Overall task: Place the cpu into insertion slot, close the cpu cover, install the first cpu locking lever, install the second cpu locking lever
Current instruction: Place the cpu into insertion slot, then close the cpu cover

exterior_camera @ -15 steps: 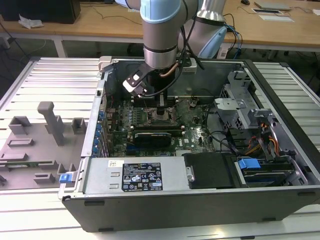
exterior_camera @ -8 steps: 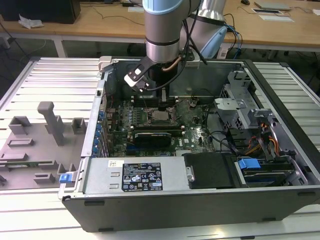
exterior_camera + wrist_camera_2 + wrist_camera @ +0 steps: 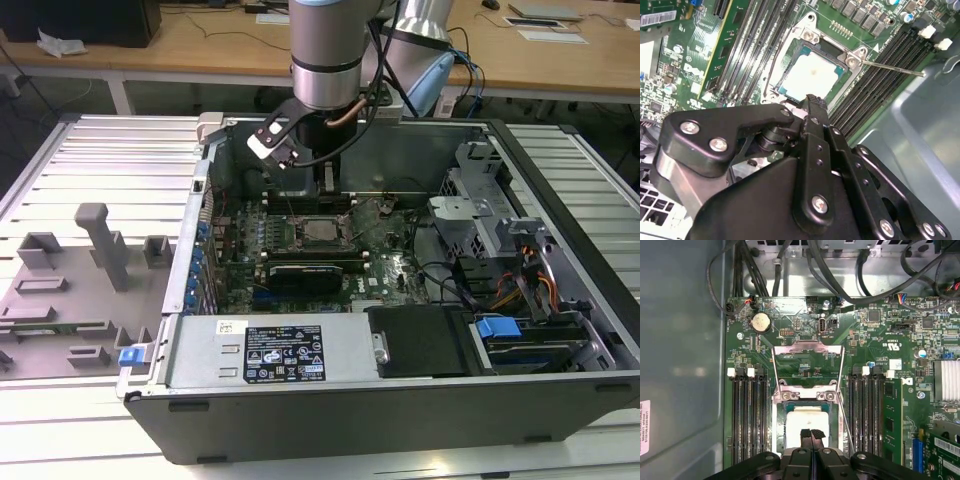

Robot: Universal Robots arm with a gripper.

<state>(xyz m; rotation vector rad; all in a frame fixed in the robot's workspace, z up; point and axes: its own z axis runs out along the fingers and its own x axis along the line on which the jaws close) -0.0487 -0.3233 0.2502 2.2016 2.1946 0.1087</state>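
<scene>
First wrist view: hovers above cpu (image 3: 807,419) seated in insertion slot (image 3: 781,431), tool (image 3: 812,433) pinched shut, empty. Seems at cover-closing step; calls for tipping raised cpu cover (image 3: 807,345) down squarely.

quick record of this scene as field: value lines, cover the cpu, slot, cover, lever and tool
cpu: seated in the insertion slot, pale metal top up
cpu cover: swung open, lying back off the slot
locking lever: thin rod angled out over the memory slots, not latched
tool: shut, tips together over one edge of the cpu
setting: open computer case
</scene>
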